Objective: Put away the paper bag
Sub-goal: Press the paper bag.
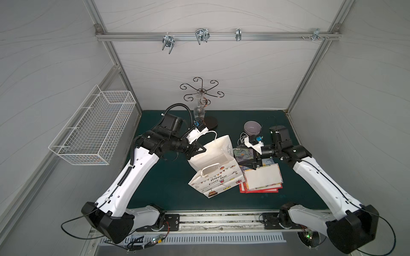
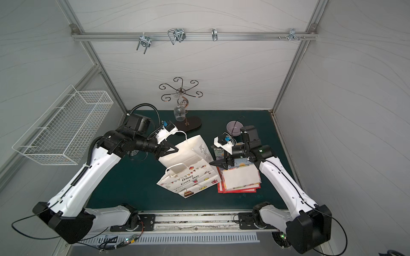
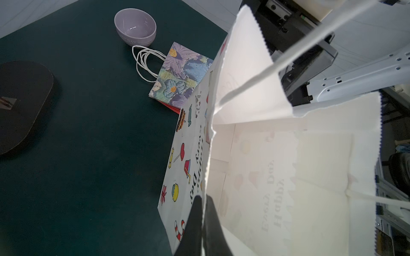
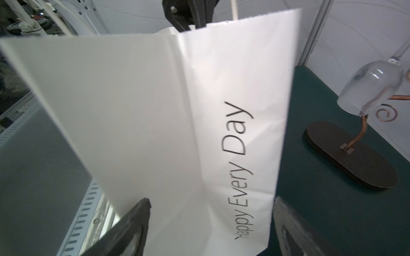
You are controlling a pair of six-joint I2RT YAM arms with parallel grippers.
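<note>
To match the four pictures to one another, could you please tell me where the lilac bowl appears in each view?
In a top view: lilac bowl at the far side of the green mat, right of the stand base.
In a top view: same spot, right of the stand base.
Left wrist: on the mat, just beyond the flowered bag and its cord handles.
Right wrist: not in it.
Shared landmark: the dark oval stand base, in all four.
</note>
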